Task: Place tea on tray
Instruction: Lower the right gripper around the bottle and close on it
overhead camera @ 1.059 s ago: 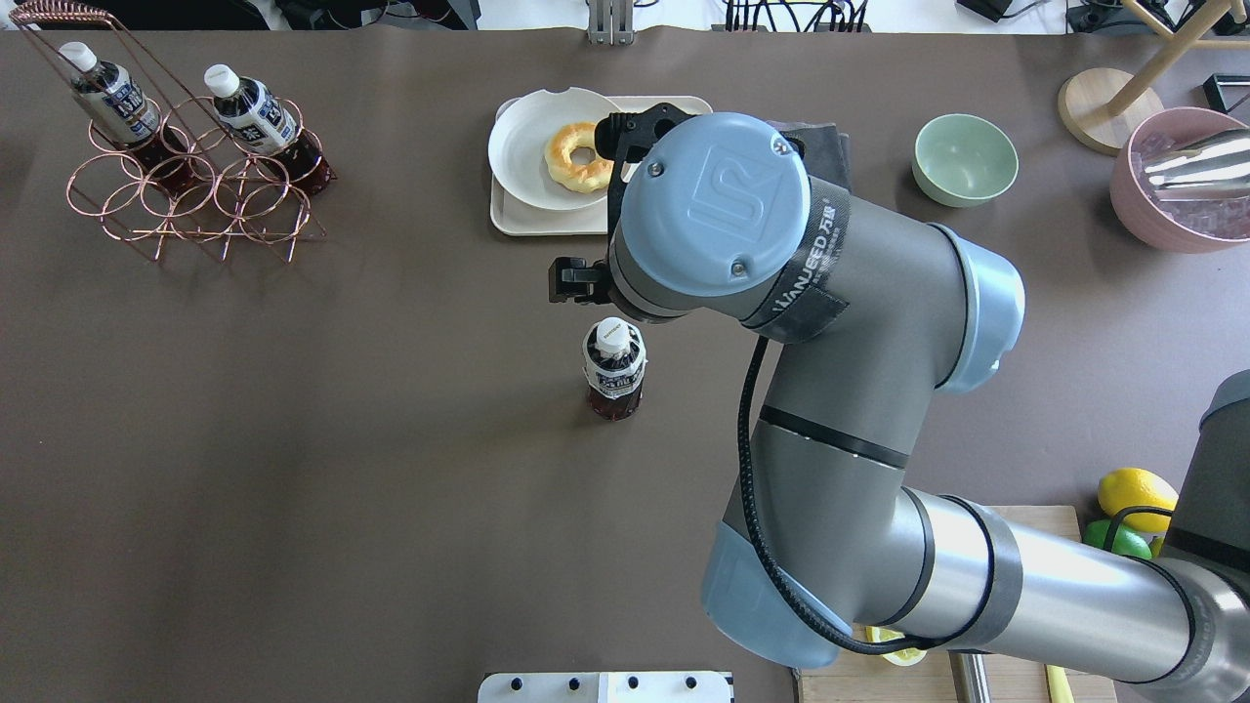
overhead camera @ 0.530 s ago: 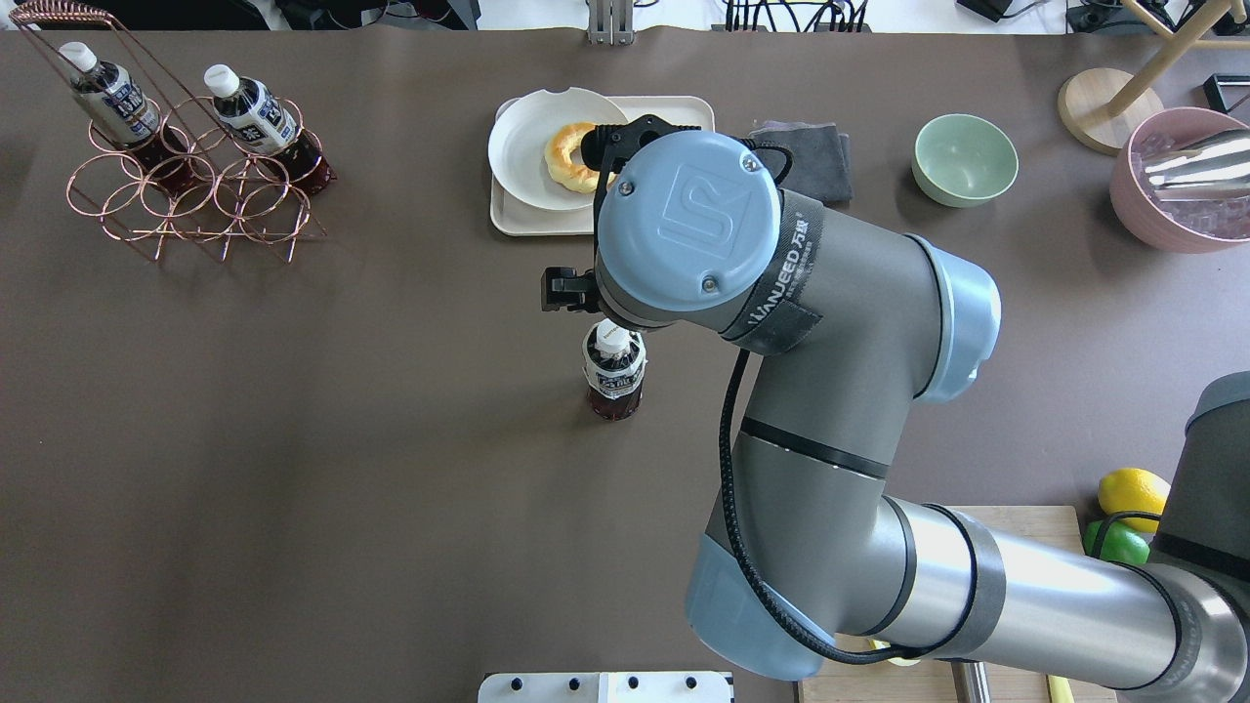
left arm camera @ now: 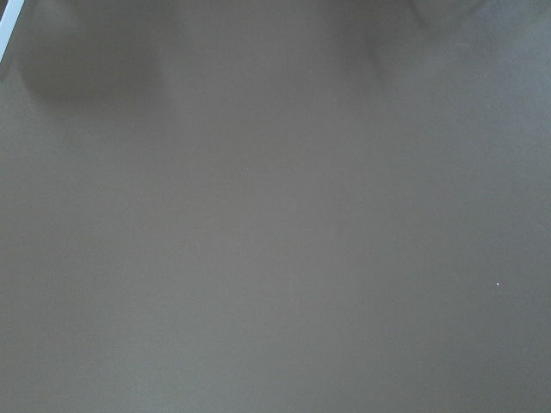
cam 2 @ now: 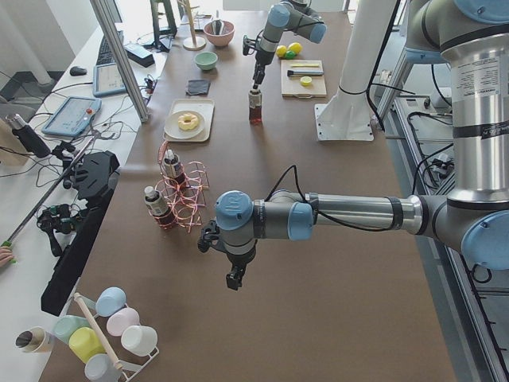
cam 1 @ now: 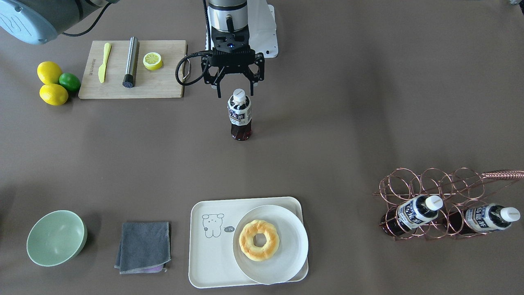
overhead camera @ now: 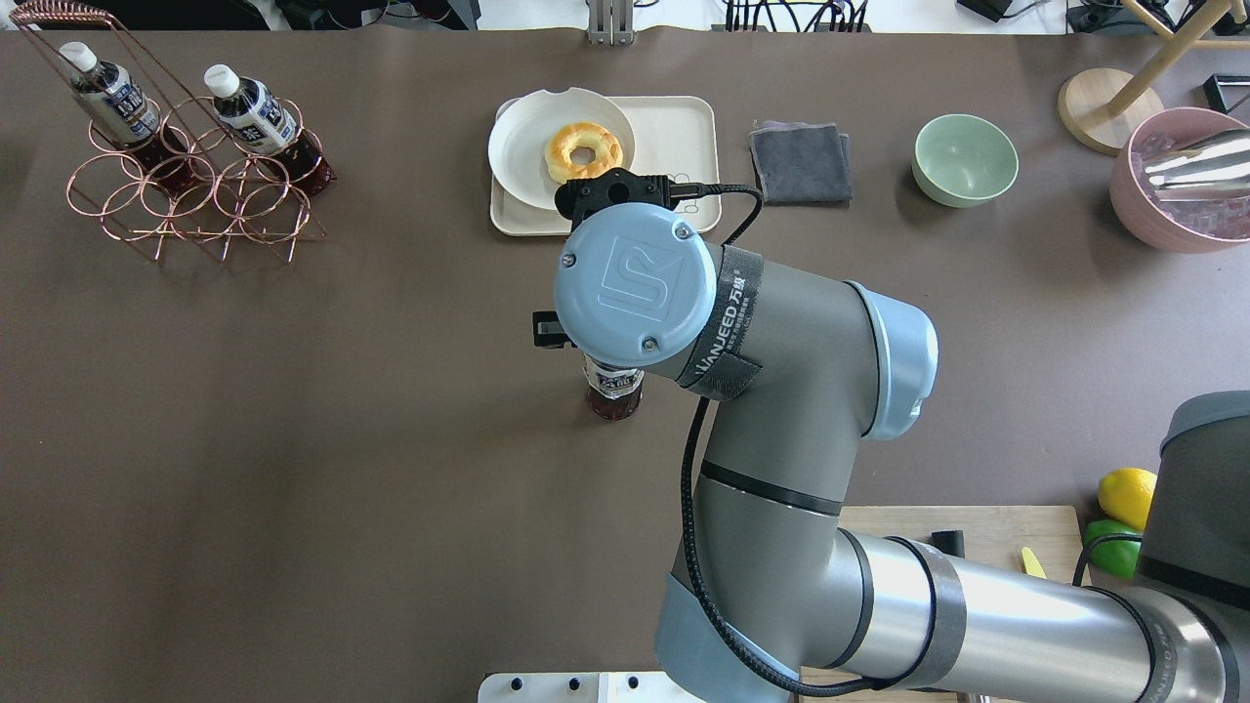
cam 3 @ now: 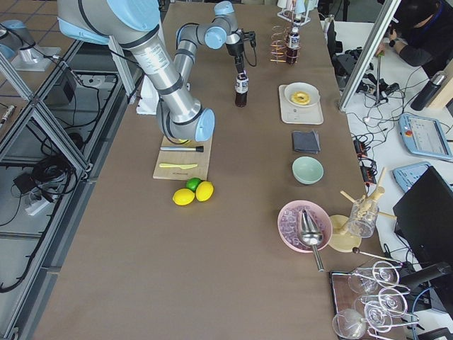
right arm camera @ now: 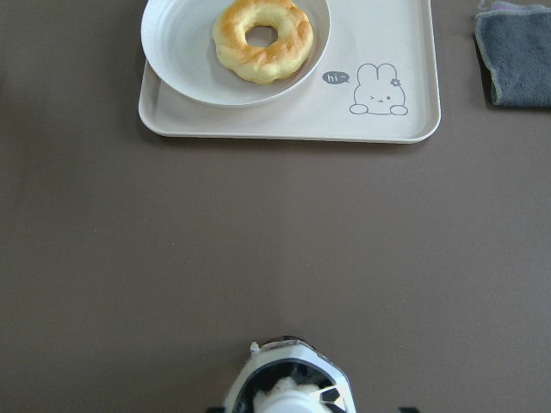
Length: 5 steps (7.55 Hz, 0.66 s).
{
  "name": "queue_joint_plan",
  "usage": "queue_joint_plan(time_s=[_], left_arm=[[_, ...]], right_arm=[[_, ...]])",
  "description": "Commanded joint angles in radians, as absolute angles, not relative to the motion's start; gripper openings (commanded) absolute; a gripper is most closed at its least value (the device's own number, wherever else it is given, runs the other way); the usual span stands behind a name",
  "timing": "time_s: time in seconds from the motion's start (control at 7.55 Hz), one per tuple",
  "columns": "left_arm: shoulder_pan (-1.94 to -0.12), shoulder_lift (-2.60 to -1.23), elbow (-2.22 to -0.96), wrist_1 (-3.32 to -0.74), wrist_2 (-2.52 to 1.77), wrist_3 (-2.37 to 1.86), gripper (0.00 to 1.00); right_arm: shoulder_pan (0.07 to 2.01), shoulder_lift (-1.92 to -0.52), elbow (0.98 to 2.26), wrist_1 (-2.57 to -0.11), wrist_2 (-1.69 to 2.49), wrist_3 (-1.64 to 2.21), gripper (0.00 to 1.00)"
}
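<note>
Tea (cam 1: 239,116) is stood upright on the bare counter (cam 1: 348,123), well apart from the tray (cam 1: 204,266), so none of the carry is judged to have been done. The bottle is set alone in the open, which is judged to suit a grasp from above; the two like bottles (cam 1: 415,213) are kept in the copper wire rack (cam 1: 430,184). The right arm (overhead camera: 801,322) is held over the bottle with its wrist pointed straight down, and its jaws are spread wide, one finger at each side of the white cap (cam 1: 238,96), at about cap height; no contact with cap or neck can be made out, and nothing is held. On the tray, one half is taken by a round plate (cam 1: 292,264) with a doughnut (cam 1: 245,241), so the bare half by the rabbit drawing (cam 1: 213,225) is judged to be the place meant for the bottle. The left arm (cam 2: 350,211) is seen only from the side, over bare counter, and whether its jaws are spread or pressed together cannot be told.
</note>
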State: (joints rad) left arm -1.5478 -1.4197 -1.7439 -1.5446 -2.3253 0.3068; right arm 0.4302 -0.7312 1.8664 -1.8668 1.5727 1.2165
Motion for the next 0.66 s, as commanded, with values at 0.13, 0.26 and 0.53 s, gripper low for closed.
queue_joint_plan(time_s=[0.13, 0.26, 0.53], left_arm=[[-1.548, -1.417, -1.744, -1.543, -2.324, 0.307, 0.99], [-1.548, -1.417, -1.744, -1.543, -2.324, 0.307, 0.99], [-1.548, -1.417, -1.744, -1.543, -2.324, 0.308, 0.99]], right_arm=[[0.422, -0.730, 1.862, -1.867, 1.572, 1.218, 0.68], [0.422, -0.730, 1.862, -1.867, 1.574, 1.218, 0.59], [0.422, -0.724, 1.864, -1.865, 1.574, 1.216, 0.15]])
